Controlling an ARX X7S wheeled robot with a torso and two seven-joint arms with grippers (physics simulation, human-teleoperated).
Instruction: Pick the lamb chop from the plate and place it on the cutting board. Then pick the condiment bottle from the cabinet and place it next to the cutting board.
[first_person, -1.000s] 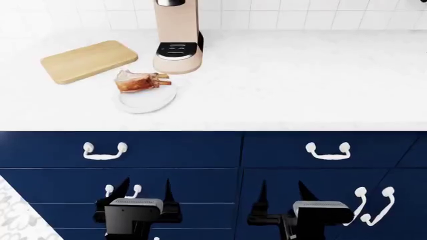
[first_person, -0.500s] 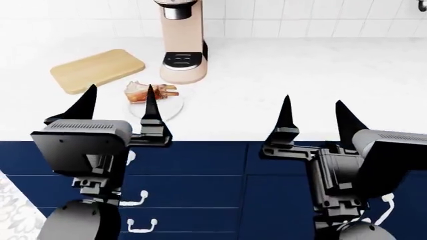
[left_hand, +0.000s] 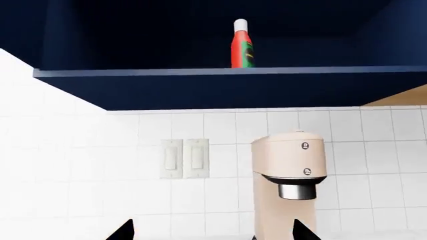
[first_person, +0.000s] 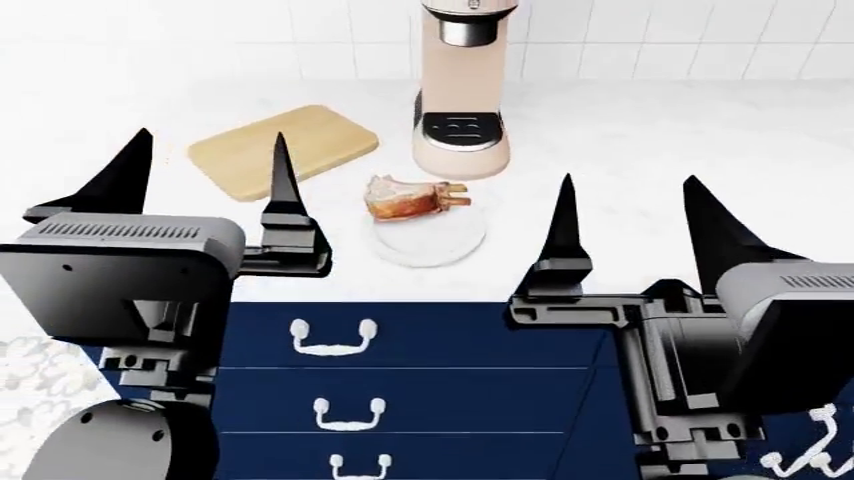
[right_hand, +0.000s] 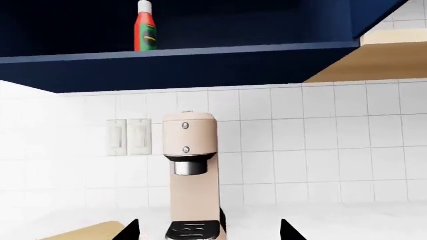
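The lamb chop (first_person: 407, 198) lies on the white plate (first_person: 430, 241) on the counter, its bones pointing right. The tan cutting board (first_person: 282, 151) lies behind and left of the plate; its corner shows in the right wrist view (right_hand: 87, 232). The red condiment bottle (left_hand: 241, 45) with white cap stands upright on the open blue cabinet shelf, also seen in the right wrist view (right_hand: 146, 27). My left gripper (first_person: 203, 165) is open and empty, raised in front of the counter, left of the plate. My right gripper (first_person: 633, 215) is open and empty, raised right of the plate.
A beige coffee machine (first_person: 462, 85) stands just behind the plate, beside the board. Blue drawers with white handles (first_person: 330, 337) run below the counter edge. A light switch plate (left_hand: 185, 158) is on the tiled wall. The blue cabinet shelf (left_hand: 227, 72) overhangs the counter.
Both arms have risen further and the view has shifted left, so the plate and board now sit nearer the middle. Both grippers stay open and empty.
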